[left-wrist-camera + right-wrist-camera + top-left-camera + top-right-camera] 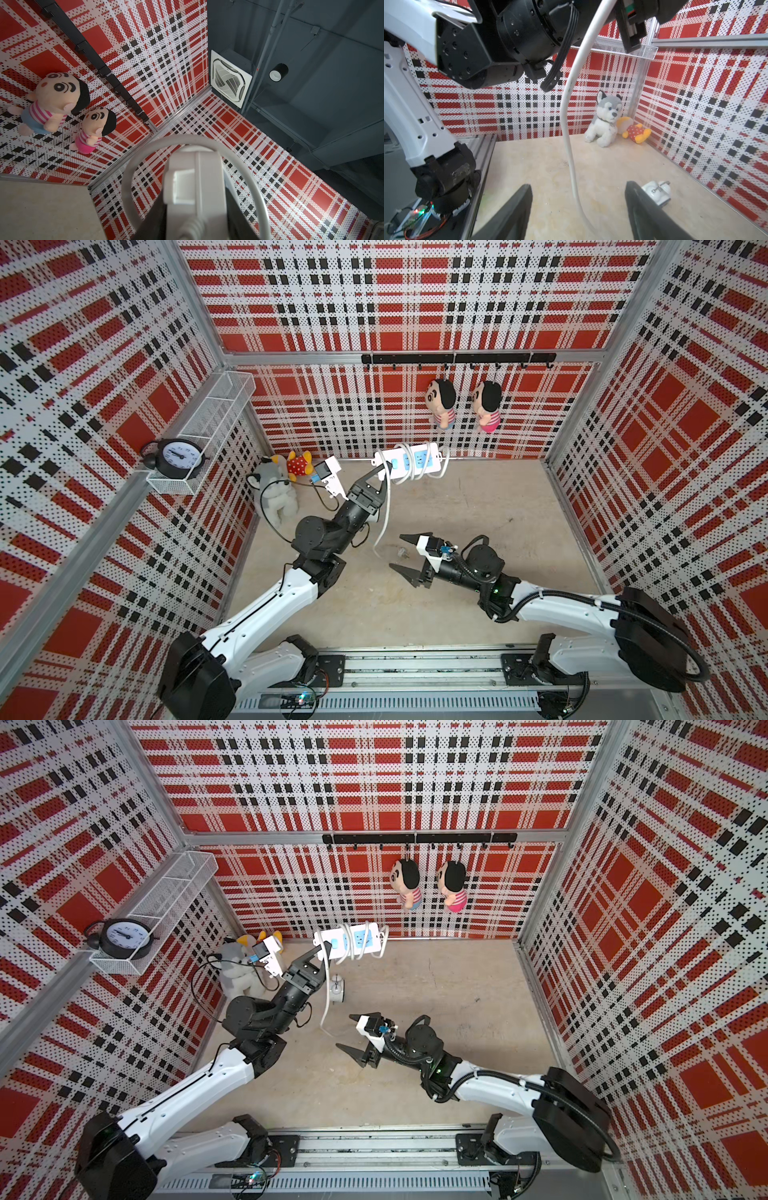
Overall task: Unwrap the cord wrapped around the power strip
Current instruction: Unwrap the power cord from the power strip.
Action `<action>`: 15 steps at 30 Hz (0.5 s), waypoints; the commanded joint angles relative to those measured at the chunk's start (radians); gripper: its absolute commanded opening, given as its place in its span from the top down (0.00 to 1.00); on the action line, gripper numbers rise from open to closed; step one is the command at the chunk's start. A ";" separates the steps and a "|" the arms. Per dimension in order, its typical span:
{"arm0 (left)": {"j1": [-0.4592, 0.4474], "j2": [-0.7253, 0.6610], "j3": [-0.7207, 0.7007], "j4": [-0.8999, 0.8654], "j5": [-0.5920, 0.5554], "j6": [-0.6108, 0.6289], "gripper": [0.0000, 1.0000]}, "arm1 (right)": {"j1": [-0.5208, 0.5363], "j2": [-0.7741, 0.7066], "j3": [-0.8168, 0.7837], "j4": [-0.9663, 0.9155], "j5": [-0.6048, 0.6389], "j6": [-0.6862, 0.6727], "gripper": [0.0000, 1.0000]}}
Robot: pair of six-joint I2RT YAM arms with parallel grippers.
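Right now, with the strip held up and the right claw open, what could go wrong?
1. The left claw pinches only one end of the power strip; tugging the looped cord could twist it loose.
2. The cord hangs beside the left arm's black cables; it might snag.
3. The open right claw sits near the white alarm clock; a sweep could knock it.

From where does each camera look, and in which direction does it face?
Top views: high above the rail, looking down; both arms, left gripper shut on the strip, right gripper open.
Left wrist: behind the strip, looking up at dolls and ceiling; own fingers show.
Right wrist: low, looking across the floor at the husky; own fingers and left arm show.
All share the cord.
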State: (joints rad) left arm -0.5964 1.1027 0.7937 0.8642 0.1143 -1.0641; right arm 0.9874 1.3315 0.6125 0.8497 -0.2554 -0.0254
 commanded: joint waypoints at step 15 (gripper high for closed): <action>0.005 0.101 0.318 0.011 0.037 0.101 1.00 | 0.071 0.124 0.294 0.031 0.186 0.029 0.26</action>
State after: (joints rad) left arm -0.5964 1.1923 1.0245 0.8322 0.1276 -1.0039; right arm 1.0573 1.4754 0.8680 0.9588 -0.1352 0.0376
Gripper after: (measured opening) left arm 0.372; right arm 0.732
